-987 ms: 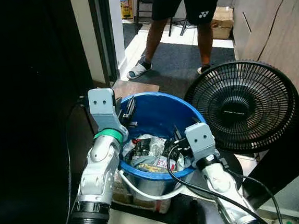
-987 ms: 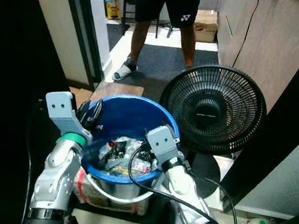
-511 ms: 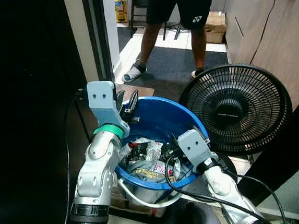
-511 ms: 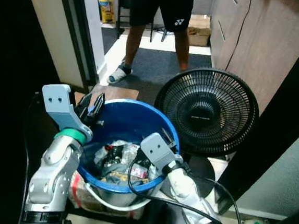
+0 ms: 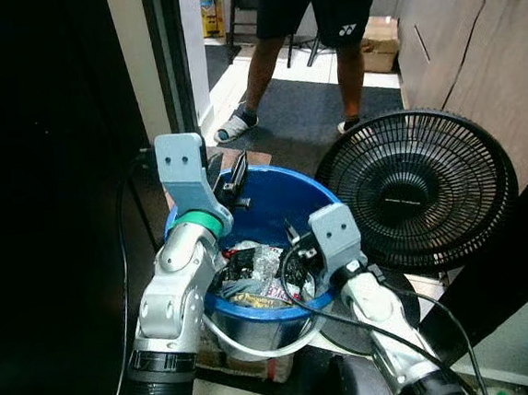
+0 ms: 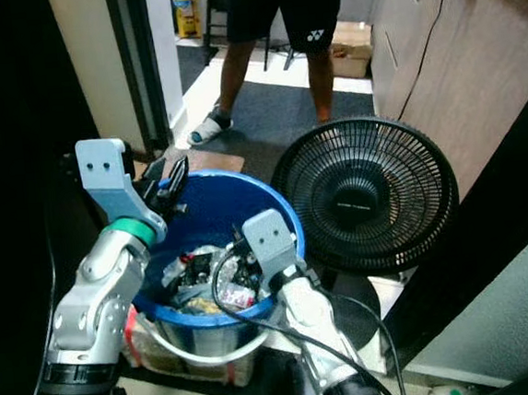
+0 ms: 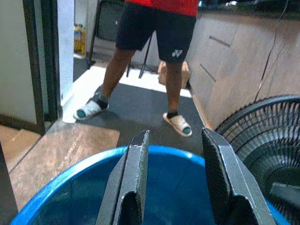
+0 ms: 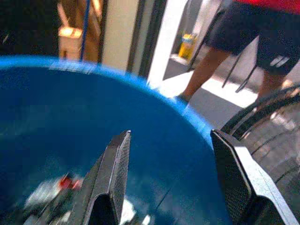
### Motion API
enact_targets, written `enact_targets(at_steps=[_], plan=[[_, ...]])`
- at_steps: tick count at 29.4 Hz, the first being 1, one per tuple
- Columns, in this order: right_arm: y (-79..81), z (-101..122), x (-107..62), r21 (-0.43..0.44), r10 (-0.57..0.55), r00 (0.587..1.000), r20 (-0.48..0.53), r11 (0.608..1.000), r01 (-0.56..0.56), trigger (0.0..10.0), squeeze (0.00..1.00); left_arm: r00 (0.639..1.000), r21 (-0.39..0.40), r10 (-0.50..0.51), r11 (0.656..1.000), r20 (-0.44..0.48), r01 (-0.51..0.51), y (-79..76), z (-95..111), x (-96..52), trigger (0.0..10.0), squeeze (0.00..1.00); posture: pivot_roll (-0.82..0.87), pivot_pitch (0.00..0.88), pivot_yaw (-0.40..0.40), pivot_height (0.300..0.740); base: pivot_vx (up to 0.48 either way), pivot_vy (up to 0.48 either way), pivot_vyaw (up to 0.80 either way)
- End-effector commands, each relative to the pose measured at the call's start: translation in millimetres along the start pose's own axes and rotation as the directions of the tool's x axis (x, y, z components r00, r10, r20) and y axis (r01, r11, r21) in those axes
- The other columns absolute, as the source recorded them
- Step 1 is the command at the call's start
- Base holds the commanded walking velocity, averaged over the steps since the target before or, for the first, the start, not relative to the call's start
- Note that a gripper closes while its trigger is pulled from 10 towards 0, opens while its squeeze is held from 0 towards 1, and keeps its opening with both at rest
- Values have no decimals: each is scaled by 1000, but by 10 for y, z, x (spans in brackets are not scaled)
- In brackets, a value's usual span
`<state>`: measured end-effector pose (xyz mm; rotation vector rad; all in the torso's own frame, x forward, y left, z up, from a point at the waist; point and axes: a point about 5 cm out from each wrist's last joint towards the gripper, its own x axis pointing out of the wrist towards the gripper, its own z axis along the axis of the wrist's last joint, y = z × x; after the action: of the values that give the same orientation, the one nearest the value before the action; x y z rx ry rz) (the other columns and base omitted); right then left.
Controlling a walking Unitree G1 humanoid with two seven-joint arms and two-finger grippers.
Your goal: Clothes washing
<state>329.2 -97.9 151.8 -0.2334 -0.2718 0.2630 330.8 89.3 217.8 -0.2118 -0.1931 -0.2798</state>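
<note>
A blue bucket stands on the floor in front of me, with a crumpled pile of clothes in its bottom. My left gripper hovers over the bucket's back left rim, open and holding nothing. In the left wrist view the left gripper has its fingers spread above the blue bucket wall. My right gripper reaches over the near right rim, just above the clothes, also open and empty. The right wrist view has the right gripper facing the bucket's inner wall, with blurred clothes below.
A black floor fan stands close to the bucket's right side. A person in black shorts and sandals stands on the dark mat beyond. A dark doorframe and a black panel close off the left. Wooden cabinets line the right.
My right gripper has barely moved over the bucket's near rim, still above the clothes. The left gripper stays near the back left rim. The camera has shifted slightly.
</note>
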Motion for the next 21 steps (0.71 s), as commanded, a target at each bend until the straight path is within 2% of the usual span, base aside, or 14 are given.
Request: enact_targets(at_steps=[1, 6, 10, 12, 14, 16, 18, 19, 20, 21], plan=[[-70, 63, 36, -11, -5, 1000, 20, 1000, 5, 10000, 0, 1000, 26, 5, 1000, -30, -4, 15, -55, -51, 10000, 0, 59, 0, 8, 470, 0, 0, 0], [-125, 27, 15, -25, 13, 1000, -6, 1000, -13, 10000, 0, 997, 89, 22, 996, -74, -15, 104, -77, -95, 10000, 0, 66, 0, 11, 470, 0, 0, 0], [-134, 18, 9, -13, 14, 1000, -13, 1000, -14, 10000, 0, 996, 97, 24, 995, -82, -16, 137, -62, -103, 10000, 0, 66, 0, 11, 470, 0, 0, 0], [-114, 18, 14, -9, 16, 1000, -13, 1000, -16, 10000, 0, 988, 123, 52, 992, -145, -34, 232, -46, -86, 10000, 0, 77, 0, 15, 470, 0, 0, 0], [-114, 18, 14, -9, 16, 1000, -13, 1000, -16, 10000, 0, 988, 123, 52, 992, -145, -34, 232, -46, -86, 10000, 0, 77, 0, 15, 470, 0, 0, 0], [-82, 23, 28, -2, 23, 1000, -11, 1000, -23, 10000, 0, 973, 133, 101, 988, -207, -74, 340, -35, -51, 10000, 0, 86, 0, 15, 470, 0, 0, 0], [-82, 23, 28, -2, 23, 1000, -11, 1000, -23, 10000, 0, 973, 133, 101, 988, -207, -74, 340, -35, -51, 10000, 0, 86, 0, 15, 470, 0, 0, 0], [-52, 33, 52, 3, 34, 999, -9, 999, -34, 10000, 0, 960, 145, 142, 983, -242, -109, 460, -36, -19, 10000, 0, 95, 0, 13, 470, 0, 0, 0], [-52, 33, 52, 3, 34, 999, -9, 999, -34, 10000, 0, 960, 145, 142, 983, -242, -109, 460, -36, -19, 10000, 0, 95, 0, 13, 470, 0, 0, 0], [-16, 38, 82, 6, 48, 999, -9, 999, -48, 10000, 0, 945, 157, 188, 976, -266, -150, 618, -29, -5, 10000, 0, 104, 2, 12, 470, 0, 0, 0]])
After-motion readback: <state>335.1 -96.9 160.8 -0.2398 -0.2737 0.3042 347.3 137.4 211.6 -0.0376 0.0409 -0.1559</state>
